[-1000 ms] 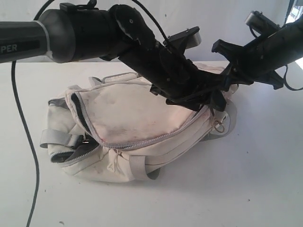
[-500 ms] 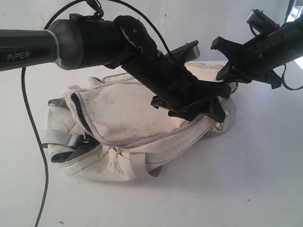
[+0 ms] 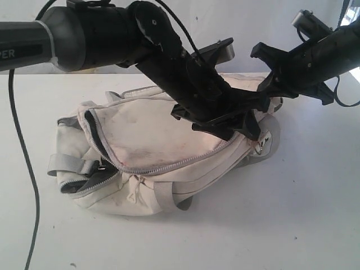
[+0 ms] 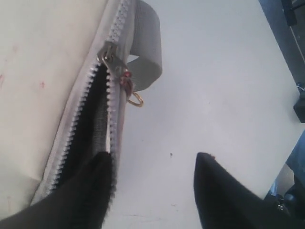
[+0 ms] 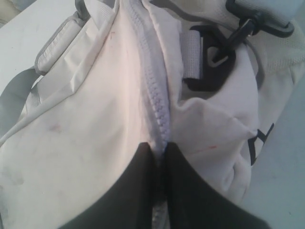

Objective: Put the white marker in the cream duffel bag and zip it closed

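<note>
- Presently the cream duffel bag (image 3: 152, 129) lies slumped on the white table (image 3: 292, 219), with faint reddish smudges on its top panel.
- Left gripper (image 4: 152, 157): it reaches across to the bag's right end. The jaws stand well apart with nothing held between them. One finger (image 4: 90, 191) lies over the zipper slot and the other is over bare table. I cannot tell whether the first finger touches the teeth.
- The zipper slider (image 4: 108, 51) sits close to a grey strap (image 4: 148, 43). From the slider toward the gripper the teeth are parted on a dark gap (image 4: 90, 124). A small gold ring (image 4: 136, 100) hangs just beside the slider.
- Right gripper (image 5: 159, 148): the jaws are pressed together, pinching a ridge of the bag's fabric along a closed run of zipper teeth (image 5: 155, 95).
- Seen from the room, the left arm (image 3: 112, 34) crosses in front of the bag's right end. It hides the slider and most of both grippers' tips.
- At the bag's left end the zipper curve (image 3: 95, 135) gapes dark.
- A black clip (image 5: 228, 38) hangs on webbing beside the pinched seam. Its upper end is cut off by the frame edge.
- White marker: I cannot make it out in any view. The inside of the slot is too dark to read.
</note>
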Controlling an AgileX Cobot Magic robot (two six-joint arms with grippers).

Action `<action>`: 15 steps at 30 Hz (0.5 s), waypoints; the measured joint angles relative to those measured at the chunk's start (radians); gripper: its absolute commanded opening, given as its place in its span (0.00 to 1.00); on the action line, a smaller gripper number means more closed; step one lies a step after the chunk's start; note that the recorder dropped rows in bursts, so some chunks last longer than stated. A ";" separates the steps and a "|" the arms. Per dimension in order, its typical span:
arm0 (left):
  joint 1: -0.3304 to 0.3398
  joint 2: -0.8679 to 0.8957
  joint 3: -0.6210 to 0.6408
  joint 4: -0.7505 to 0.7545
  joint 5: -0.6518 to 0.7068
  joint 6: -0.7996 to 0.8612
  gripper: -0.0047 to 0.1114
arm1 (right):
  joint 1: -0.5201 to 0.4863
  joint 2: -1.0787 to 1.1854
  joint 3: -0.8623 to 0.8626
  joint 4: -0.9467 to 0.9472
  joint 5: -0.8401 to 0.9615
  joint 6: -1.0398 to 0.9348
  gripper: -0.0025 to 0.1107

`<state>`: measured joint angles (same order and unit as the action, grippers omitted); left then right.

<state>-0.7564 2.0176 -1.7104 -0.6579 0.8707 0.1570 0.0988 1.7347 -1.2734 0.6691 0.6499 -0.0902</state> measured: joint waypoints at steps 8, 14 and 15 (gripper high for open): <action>0.000 -0.006 0.000 0.008 -0.036 -0.002 0.51 | 0.000 0.001 0.000 0.000 -0.001 0.000 0.02; -0.010 -0.026 -0.002 -0.042 0.001 0.024 0.47 | 0.000 0.001 0.000 0.000 -0.005 0.000 0.02; -0.012 -0.028 -0.002 -0.042 0.005 0.024 0.47 | 0.000 0.001 0.000 0.000 -0.005 0.000 0.02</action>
<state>-0.7680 1.9892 -1.7121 -0.6997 0.8754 0.1814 0.0988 1.7353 -1.2734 0.6691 0.6449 -0.0902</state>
